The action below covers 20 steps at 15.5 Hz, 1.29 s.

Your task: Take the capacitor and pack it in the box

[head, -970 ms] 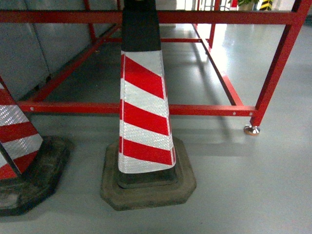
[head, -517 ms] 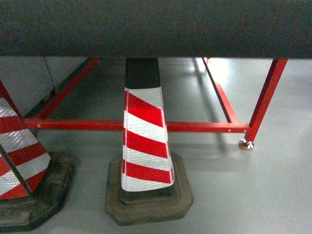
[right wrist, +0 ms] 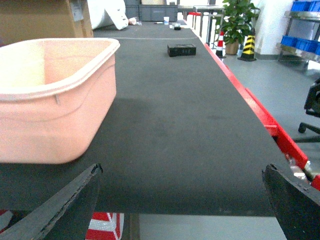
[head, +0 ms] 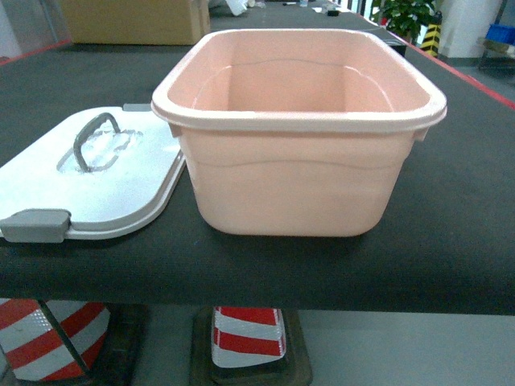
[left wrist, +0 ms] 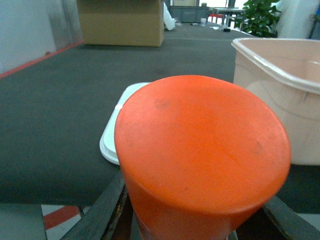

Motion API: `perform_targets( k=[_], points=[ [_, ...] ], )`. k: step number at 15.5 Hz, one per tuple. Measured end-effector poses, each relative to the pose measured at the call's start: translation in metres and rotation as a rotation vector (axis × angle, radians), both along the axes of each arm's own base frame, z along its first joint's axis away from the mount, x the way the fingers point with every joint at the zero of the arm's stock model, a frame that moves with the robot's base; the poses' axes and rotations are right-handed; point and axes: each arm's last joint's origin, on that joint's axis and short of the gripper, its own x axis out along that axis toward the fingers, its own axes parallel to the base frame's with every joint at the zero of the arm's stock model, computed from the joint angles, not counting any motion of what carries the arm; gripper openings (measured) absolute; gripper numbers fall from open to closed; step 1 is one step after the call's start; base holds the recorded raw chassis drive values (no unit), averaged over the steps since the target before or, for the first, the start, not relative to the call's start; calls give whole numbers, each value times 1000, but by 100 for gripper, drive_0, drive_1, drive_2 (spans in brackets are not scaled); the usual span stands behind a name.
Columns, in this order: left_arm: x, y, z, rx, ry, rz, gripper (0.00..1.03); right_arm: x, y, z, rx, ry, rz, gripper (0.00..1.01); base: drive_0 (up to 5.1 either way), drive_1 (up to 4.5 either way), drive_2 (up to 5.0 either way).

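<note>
The pale pink box (head: 298, 177) stands open and empty on the black table (head: 471, 209). Its white lid (head: 105, 173), with a grey handle and clasp, lies flat just left of it. In the left wrist view an orange cylinder, the capacitor (left wrist: 200, 145), fills the foreground, and my left gripper (left wrist: 195, 217) is shut on it, short of the table's near edge. The lid (left wrist: 111, 137) and the box (left wrist: 285, 85) lie beyond it. My right gripper (right wrist: 182, 200) is open and empty at the table's front edge, right of the box (right wrist: 55, 110). Neither gripper shows in the head view.
A brown cardboard carton (head: 133, 20) stands at the far left of the table. A small black device (right wrist: 181, 50) lies far back. Red-and-white cones (head: 245, 338) stand on the floor under the table's front edge. A red rail (right wrist: 260, 112) runs along the table's right side.
The head view has risen from the floor under the table to the tabletop. The cones and red frame have dropped low, and the box and lid have come into view.
</note>
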Motion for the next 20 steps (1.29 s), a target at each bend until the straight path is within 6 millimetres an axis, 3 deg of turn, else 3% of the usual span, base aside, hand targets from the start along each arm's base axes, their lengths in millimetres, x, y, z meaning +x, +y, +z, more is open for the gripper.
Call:
perform_targets(
  k=[20],
  points=[
    [0,0,0,0,-1,0,44,0,0,0,-1,0,0,98,0,0,0]
  ],
)
